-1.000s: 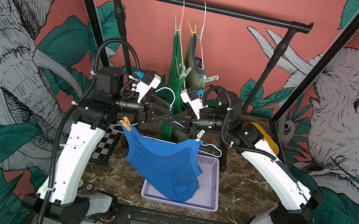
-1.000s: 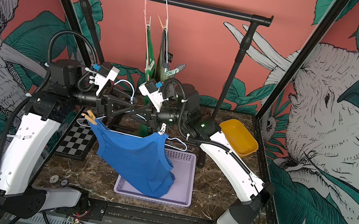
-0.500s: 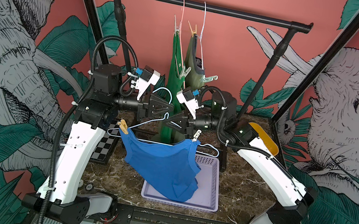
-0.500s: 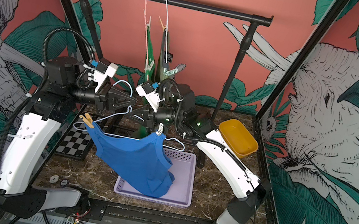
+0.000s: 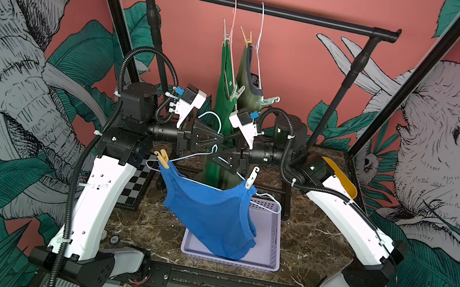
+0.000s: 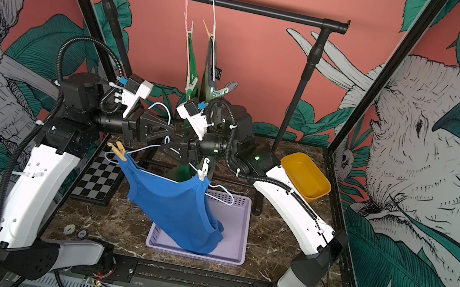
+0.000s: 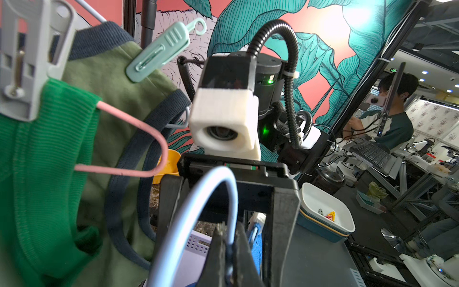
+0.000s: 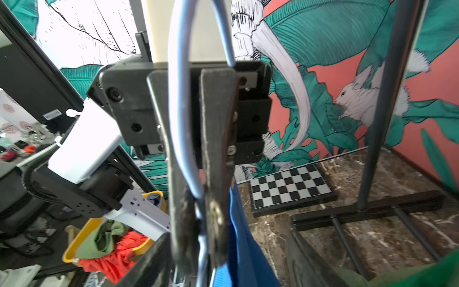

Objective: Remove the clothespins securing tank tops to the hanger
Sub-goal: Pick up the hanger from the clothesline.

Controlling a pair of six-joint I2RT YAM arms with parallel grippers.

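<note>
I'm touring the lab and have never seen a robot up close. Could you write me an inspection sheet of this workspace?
Surface: dark marble tabletop.
Job's things: blue tank top pinned to blue hanger by tan clothespin and white clothespin, dangling over lilac basket; green tank top and olive tank top pinned on hangers on the rail.
Clutter: checkerboard, yellow tray.
Grippers: left gripper shut on the blue hanger's neck; right gripper open, close by.
Cables: black ribbed hoses arch over both arms.
Surroundings: elephant mural walls; person at desk outside.
</note>
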